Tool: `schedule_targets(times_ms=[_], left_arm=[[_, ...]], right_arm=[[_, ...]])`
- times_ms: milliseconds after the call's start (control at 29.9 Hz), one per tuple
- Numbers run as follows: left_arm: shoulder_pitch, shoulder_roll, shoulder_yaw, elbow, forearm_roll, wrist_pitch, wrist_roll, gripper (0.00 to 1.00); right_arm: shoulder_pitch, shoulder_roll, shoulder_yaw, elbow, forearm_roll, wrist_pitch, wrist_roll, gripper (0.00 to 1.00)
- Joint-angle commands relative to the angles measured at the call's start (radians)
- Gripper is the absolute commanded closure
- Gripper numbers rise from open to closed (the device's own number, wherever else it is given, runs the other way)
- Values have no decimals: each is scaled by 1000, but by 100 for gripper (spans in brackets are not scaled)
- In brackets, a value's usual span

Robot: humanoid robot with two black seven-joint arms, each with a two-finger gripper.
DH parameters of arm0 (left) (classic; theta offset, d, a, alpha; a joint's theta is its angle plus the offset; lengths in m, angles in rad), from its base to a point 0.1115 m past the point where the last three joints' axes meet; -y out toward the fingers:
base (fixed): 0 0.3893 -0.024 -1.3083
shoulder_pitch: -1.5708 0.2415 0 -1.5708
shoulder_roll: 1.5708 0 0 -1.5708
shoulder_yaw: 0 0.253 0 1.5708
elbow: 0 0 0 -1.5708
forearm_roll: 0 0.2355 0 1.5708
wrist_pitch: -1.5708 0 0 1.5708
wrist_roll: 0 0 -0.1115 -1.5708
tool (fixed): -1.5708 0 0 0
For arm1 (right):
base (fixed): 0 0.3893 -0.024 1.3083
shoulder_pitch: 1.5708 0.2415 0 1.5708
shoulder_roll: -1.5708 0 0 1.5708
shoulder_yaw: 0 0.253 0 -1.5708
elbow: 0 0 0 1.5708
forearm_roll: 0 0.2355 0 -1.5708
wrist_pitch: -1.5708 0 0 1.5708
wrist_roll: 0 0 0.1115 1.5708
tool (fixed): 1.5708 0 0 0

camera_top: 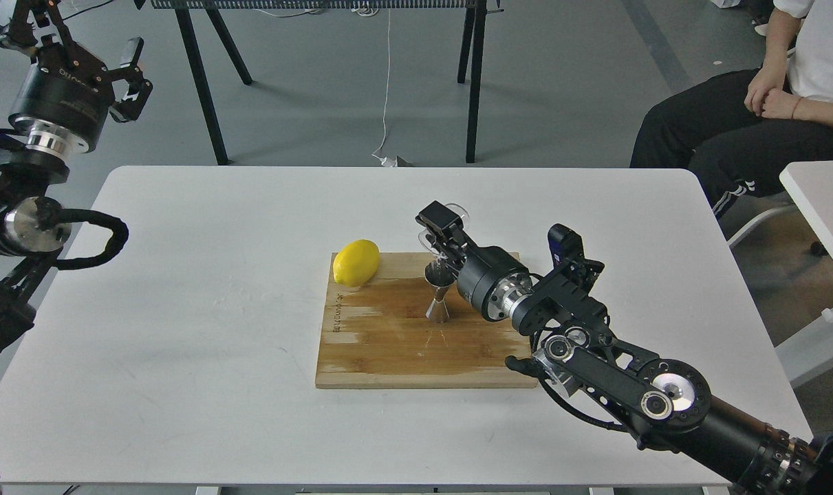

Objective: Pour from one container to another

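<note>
A small steel jigger [438, 294] stands upright on the wooden cutting board [388, 344], near its middle. My right gripper [441, 229] hovers just above and behind the jigger's mouth, shut on the tiny clear cup [450, 214], which is tipped on its side. The cup is see-through and partly hidden by the black fingers. Whether any liquid is leaving it is too faint to tell. My left gripper [126, 72] is raised far off at the upper left, past the table's corner, open and holding nothing.
A yellow lemon [355, 262] lies on the board's back left corner. The board sits mid-table on the white table [182, 309]. A seated person [753, 117] is beyond the far right corner; a second white table edge [822, 199] is at right.
</note>
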Motion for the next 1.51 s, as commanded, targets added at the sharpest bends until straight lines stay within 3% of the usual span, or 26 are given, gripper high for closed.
schedule_targets(times_ms=[0, 602, 1003, 1204, 1472], left_arm=[[0, -1, 0, 0, 0, 0, 0, 0], [0, 0, 1, 0, 0, 0, 2, 0], [0, 0, 0, 0, 0, 0, 2, 0], [0, 5, 0, -2, -2, 0, 2, 0], [-1, 5, -5, -6, -3, -5, 0, 0]], right_arm=[[2, 0, -2, -2, -14, -1, 0, 72], [5, -8, -45, -2, -220, -8, 12, 72], [20, -29, -71, -2, -225, -11, 31, 72], [8, -29, -16, 1, -131, -15, 24, 72], [-33, -52, 204, 9, 264, -14, -8, 71]])
